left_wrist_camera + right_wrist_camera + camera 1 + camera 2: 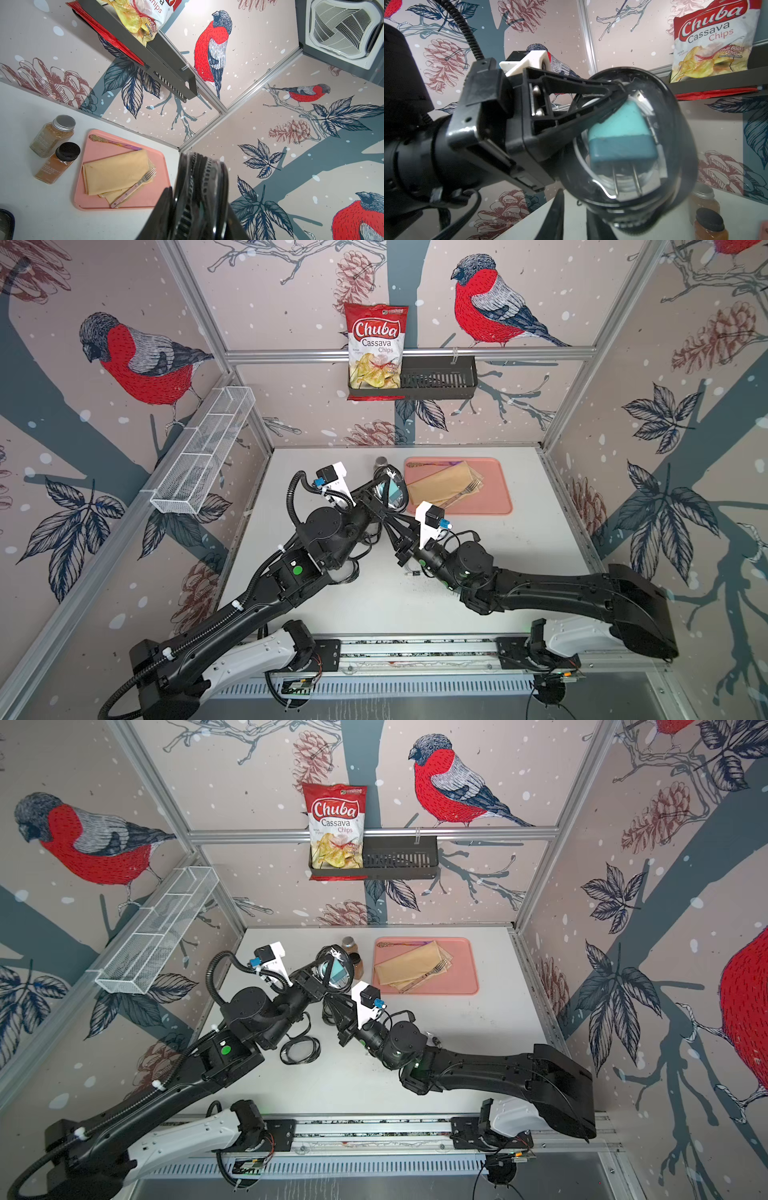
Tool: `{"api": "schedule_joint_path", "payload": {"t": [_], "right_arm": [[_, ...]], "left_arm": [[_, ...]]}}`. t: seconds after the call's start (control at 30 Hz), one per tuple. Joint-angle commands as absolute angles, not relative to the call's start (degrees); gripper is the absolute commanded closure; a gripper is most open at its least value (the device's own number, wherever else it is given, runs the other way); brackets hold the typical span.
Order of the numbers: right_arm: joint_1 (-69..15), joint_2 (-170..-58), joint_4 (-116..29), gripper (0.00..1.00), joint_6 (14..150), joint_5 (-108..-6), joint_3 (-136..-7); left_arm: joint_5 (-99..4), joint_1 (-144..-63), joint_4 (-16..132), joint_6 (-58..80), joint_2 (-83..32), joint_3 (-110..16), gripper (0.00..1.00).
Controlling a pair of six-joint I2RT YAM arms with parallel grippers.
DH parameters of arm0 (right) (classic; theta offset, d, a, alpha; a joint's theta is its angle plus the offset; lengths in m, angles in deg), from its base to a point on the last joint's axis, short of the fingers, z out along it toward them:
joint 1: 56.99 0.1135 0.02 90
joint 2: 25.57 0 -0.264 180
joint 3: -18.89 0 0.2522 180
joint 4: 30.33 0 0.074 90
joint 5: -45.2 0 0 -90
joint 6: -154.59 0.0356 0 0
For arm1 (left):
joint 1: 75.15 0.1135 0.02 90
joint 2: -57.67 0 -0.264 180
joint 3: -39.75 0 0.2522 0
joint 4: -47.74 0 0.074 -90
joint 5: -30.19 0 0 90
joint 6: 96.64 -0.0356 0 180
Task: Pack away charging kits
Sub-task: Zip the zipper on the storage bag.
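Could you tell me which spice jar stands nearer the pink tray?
The black-lidded jar, beside the tray; the silver-lidded jar stands farther off.

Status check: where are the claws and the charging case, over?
Left claw clamped on oval case, held off table. Teal charger inside. Right claw just beneath, grip unclear. Spice jars close by.

We see walls [291,290] papered with red-breasted birds and pine cones, framed by aluminium rails [498,353]. A white wire basket [203,452] hangs on one side wall; a black shelf [440,396] on the back wall holds a chips bag [376,348], above the white tabletop [519,572].
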State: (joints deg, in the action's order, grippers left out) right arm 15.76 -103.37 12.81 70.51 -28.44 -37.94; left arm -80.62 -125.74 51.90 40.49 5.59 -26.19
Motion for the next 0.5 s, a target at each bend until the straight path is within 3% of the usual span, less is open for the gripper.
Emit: {"api": "schedule_joint_path", "payload": {"t": [0.0,0.33,0.47], "right_arm": [[15.7,-102.8,13.8,0.78,70.8,-26.6,-38.4],[14.2,-102.5,12.7,0.78,73.3,-24.9,-38.4],[14.1,-102.7,12.1,0.89,73.6,-24.8,-38.7]], "left_arm": [[-80.9,-125.8,50.5,41.4,5.4,-26.0,1.0],[-80.7,-125.8,49.8,42.1,5.0,-25.8,1.0],[-80.7,-125.8,49.7,42.3,5.0,-25.7,1.0]]}}
